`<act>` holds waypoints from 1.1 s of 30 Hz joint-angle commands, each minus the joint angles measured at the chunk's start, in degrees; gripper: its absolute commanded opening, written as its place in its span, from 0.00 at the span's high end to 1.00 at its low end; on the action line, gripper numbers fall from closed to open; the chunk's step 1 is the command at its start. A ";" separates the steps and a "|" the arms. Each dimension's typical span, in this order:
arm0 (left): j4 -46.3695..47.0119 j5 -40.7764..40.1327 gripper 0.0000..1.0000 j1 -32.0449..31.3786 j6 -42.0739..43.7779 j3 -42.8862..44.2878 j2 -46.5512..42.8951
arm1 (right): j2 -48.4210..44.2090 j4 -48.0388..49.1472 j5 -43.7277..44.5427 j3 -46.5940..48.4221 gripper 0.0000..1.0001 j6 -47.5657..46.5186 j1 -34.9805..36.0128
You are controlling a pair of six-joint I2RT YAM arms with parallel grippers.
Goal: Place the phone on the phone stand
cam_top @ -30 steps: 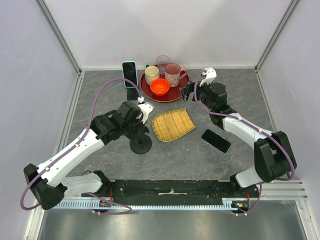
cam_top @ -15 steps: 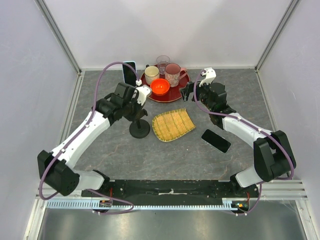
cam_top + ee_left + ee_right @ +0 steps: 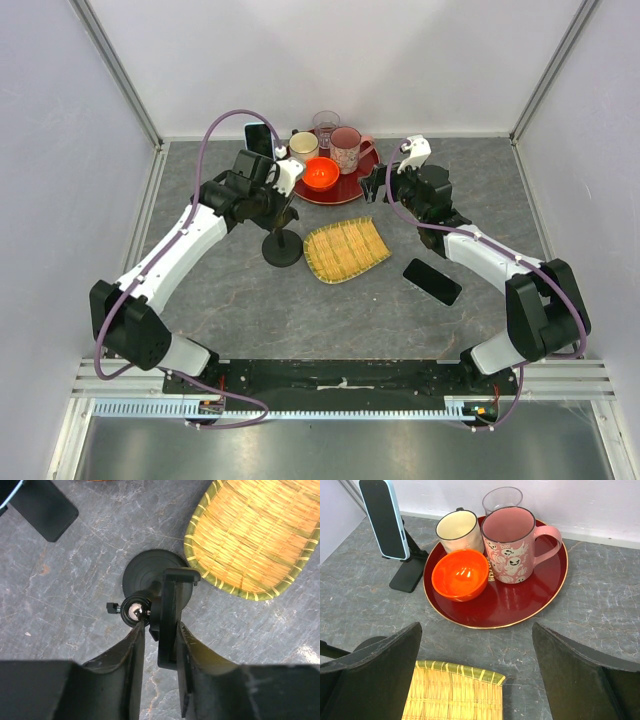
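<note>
L jaws opening around phone stand [image 3: 167, 600]

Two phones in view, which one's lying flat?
The black phone, flat on the table right of the woven tray. The blue-cased phone is propped on a stand beside the red tray.

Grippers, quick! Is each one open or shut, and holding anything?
Left gripper: partly open, letting go of the stand.
Right gripper: open, holding nothing.
</note>
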 commanded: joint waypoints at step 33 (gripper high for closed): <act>3.77 -17.30 0.40 0.13 -14.69 -8.04 -9.66 | 0.36 1.37 -1.25 2.84 0.02 -0.52 0.37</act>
